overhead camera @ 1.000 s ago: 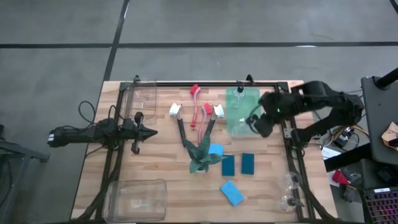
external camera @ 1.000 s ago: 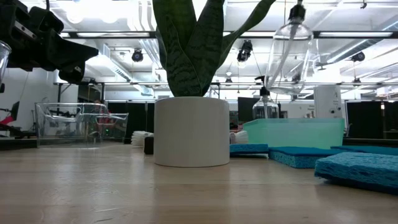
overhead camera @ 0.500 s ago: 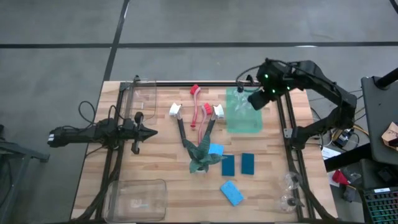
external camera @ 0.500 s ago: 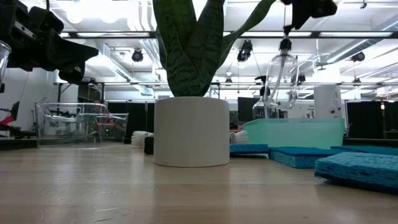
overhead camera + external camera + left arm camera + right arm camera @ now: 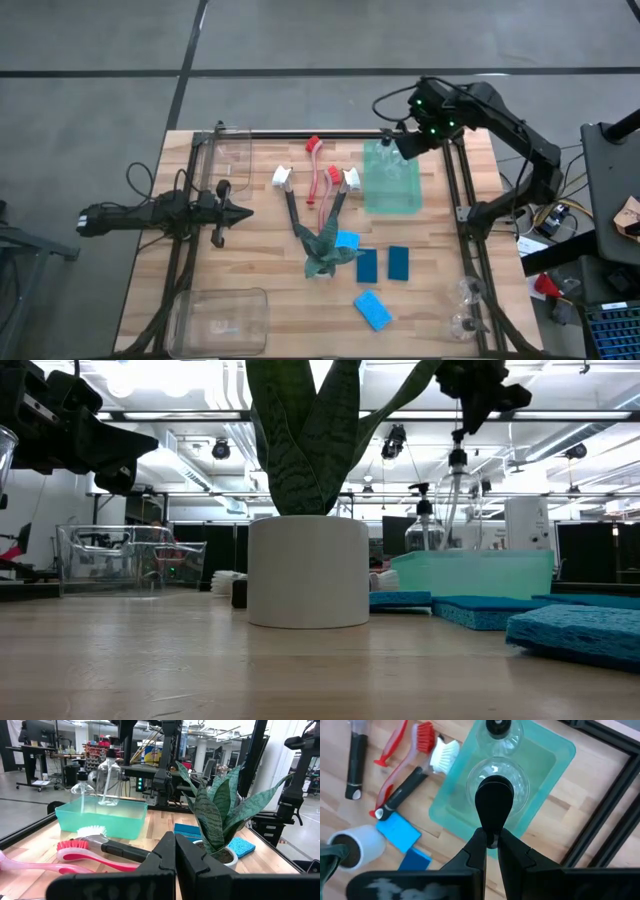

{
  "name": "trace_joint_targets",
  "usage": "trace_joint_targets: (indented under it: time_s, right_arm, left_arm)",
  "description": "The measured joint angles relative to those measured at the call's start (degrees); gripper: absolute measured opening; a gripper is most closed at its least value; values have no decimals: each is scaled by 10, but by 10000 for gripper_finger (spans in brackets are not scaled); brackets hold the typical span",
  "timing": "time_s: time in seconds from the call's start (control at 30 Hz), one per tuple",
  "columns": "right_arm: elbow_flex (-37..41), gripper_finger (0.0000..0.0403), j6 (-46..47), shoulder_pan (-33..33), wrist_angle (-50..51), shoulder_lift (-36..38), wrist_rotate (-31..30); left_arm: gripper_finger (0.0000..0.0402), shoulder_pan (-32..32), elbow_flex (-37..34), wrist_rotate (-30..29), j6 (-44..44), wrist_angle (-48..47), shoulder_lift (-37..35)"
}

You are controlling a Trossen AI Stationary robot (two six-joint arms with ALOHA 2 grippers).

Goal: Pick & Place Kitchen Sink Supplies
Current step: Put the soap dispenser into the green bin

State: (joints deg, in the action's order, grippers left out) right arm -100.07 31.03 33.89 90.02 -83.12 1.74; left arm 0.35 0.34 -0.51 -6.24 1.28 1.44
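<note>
Overhead, the right gripper (image 5: pixel 490 841) pinches a clear bottle (image 5: pixel 494 782) above the teal bin (image 5: pixel 456 809)'s back end; left gripper (image 5: pixel 174 851) rests closed beside the brushes (image 5: pixel 87 851)

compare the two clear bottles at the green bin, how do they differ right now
The held bottle hangs by its black cap from the right gripper, shut on its top, with its base lowered inside the green bin. The second bottle stands free in the bin, with no gripper on it. In the left wrist view the held bottle reaches higher than the second bottle. Both are clear with black caps.
</note>
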Motion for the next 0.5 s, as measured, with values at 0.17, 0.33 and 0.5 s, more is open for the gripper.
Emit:
trace_joint_targets:
  time_s: [0.17,0.33,0.5]
  right_arm:
    - [13,28,-7,26,0,-14,1]
    - [53,28,-29,43,-1,-22,4]
    - [93,28,-50,65,-24,-21,0]
  left_arm:
    - [0,0,0,0,0,0,0]
    - [0,0,0,0,0,0,0]
    - [0,0,0,0,0,0,0]
